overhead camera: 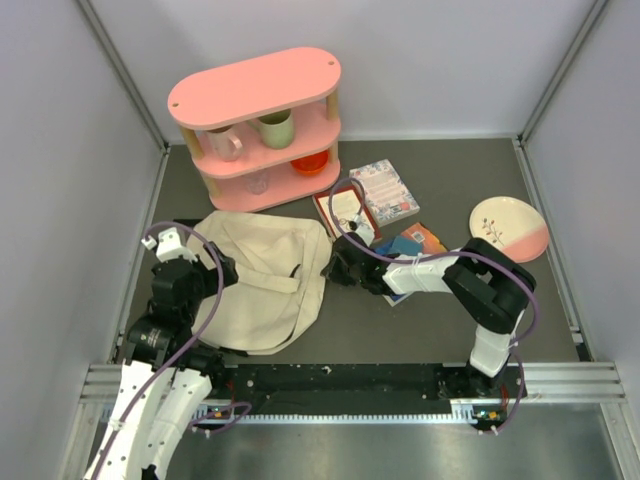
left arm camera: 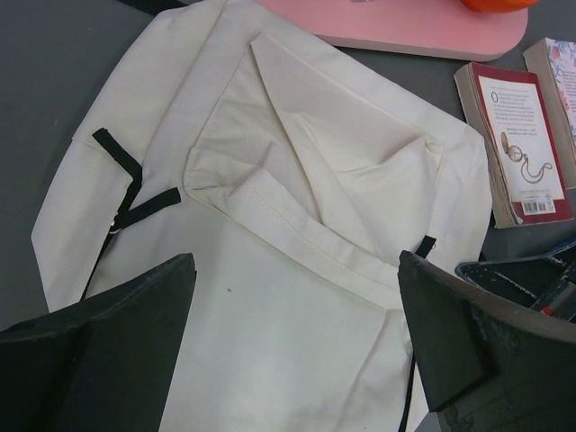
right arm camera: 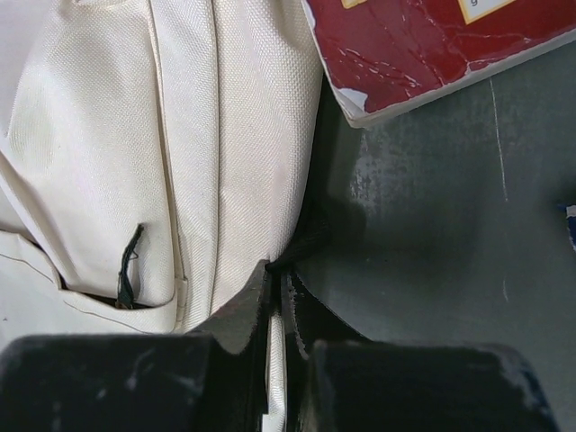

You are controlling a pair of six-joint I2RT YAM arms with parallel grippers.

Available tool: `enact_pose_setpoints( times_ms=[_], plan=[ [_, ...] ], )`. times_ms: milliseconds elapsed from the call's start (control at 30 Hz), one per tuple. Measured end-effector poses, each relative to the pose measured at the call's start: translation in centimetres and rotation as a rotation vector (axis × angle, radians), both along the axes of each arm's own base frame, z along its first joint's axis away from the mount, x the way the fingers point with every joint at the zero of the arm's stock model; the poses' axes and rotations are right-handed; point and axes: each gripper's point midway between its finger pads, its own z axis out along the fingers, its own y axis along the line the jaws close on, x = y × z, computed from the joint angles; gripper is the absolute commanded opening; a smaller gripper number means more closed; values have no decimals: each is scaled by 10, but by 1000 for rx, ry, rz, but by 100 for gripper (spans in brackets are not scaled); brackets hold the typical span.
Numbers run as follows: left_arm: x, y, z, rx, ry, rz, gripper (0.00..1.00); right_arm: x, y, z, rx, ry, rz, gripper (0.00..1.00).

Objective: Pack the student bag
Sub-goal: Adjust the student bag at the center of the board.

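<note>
Two arms attend one item. The left gripper hangs over the left edge of the student bag, tilted down toward the cloth. Its jaws are spread wide with nothing between them.

The bag lies flat on the table just in front of the shelf, its far edge near the shelf's base and a black strap uppermost.

Judgement: light, limp fabric. It will fold and sag rather than lift as one piece, so a hold belongs on a stitched seam, a strap or the zipper edge — not on the loose panel.

The right gripper sits low in front of the shelf's right end, forearm stretched leftward. It is clenched on the bag's right edge, and a sliver of cream cloth shows between the closed jaws. A red book lies between that gripper and the shelf.
</note>
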Motion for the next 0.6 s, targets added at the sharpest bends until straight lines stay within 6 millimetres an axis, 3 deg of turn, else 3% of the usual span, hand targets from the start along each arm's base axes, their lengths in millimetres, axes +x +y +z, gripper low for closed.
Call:
enact_pose_setpoints(
  times_ms=[167, 433, 600],
  plan=[
    [0, -3, -1, -5, 6, -13, 99, 1, 0, 8, -2, -23, 16, 0],
    [0, -7, -2, -14, 10, -38, 99, 4, 1, 50, 43, -111, 42, 0],
    [0, -8, -2, -16, 11, -44, 99, 6, -1, 65, 43, -153, 45, 0]
  ],
)
